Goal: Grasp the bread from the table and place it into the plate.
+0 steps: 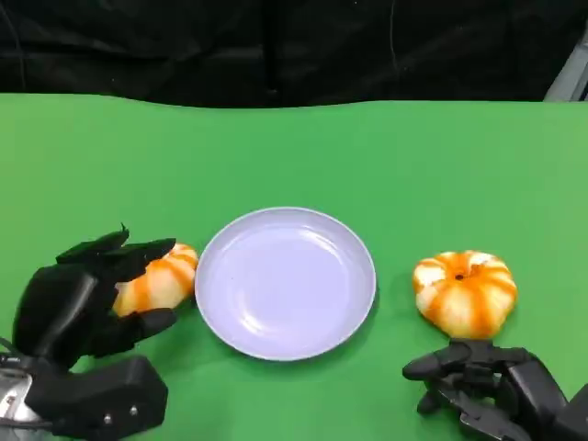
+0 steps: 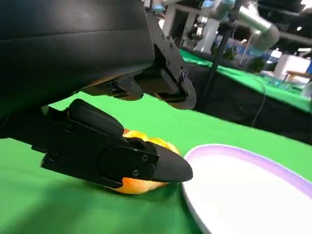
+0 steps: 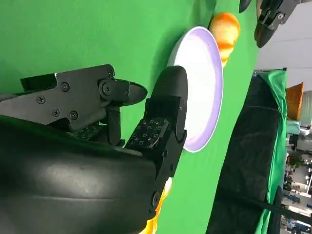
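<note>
Two orange-and-white striped bread buns lie on the green table, one on each side of a lavender plate. The left bread sits between the fingers and thumb of my left hand. In the left wrist view the thumb lies along the front of that bread, while the upper fingers hover above it with green showing between. The right bread rests just beyond my right hand, whose fingers are apart and hold nothing. The plate is bare.
The green table ends at a black curtain at the back. The right wrist view shows the plate, the left bread beyond it, and a sliver of the right bread beside my right hand.
</note>
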Controlling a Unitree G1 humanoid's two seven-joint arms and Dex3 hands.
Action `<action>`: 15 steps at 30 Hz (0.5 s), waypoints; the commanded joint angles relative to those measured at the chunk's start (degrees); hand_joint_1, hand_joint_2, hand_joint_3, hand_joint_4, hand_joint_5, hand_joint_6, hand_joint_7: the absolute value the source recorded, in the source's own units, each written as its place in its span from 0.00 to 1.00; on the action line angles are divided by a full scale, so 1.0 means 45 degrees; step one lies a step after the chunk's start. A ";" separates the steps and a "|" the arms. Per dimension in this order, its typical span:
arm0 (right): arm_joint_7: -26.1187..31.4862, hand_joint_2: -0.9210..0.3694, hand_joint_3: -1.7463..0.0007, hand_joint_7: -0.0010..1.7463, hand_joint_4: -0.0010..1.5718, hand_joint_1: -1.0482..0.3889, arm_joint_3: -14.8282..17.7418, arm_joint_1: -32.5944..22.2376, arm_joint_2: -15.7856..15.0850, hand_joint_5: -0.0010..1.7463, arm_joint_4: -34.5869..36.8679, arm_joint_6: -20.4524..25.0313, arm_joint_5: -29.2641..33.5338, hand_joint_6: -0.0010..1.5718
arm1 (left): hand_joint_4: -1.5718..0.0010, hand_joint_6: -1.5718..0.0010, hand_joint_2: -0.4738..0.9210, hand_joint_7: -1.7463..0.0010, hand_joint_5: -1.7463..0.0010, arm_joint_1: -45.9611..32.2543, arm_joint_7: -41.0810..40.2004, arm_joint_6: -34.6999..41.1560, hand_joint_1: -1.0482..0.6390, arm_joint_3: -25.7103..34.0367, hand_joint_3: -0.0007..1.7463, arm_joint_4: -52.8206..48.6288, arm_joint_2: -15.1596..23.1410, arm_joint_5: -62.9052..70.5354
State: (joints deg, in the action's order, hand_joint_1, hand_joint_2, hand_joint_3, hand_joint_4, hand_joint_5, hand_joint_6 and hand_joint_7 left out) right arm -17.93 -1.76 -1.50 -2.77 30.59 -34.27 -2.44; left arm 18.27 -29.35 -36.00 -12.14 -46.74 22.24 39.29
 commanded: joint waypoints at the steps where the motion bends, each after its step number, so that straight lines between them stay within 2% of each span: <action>1: 0.0129 0.00 0.77 0.26 0.51 0.70 0.0082 -0.0063 -0.0134 0.69 -0.0060 -0.0137 0.0013 0.66 | 0.69 0.61 1.00 1.00 0.99 0.0649 0.0038 -0.0042 0.18 -0.0335 0.15 -0.0998 0.0174 -0.0198; 15: 0.0057 0.00 0.77 0.26 0.50 0.70 0.0095 -0.0112 -0.0110 0.69 -0.0106 -0.0112 -0.0101 0.66 | 0.68 0.62 1.00 1.00 0.99 0.1414 0.0038 -0.0093 0.17 -0.0896 0.15 -0.2622 0.0058 -0.0605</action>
State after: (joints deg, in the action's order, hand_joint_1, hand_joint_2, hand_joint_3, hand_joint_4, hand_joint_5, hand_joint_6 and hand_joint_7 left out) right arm -17.56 -1.77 -1.64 -2.76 30.42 -34.37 -2.03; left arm 23.46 -29.35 -36.42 -15.91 -57.83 22.05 37.49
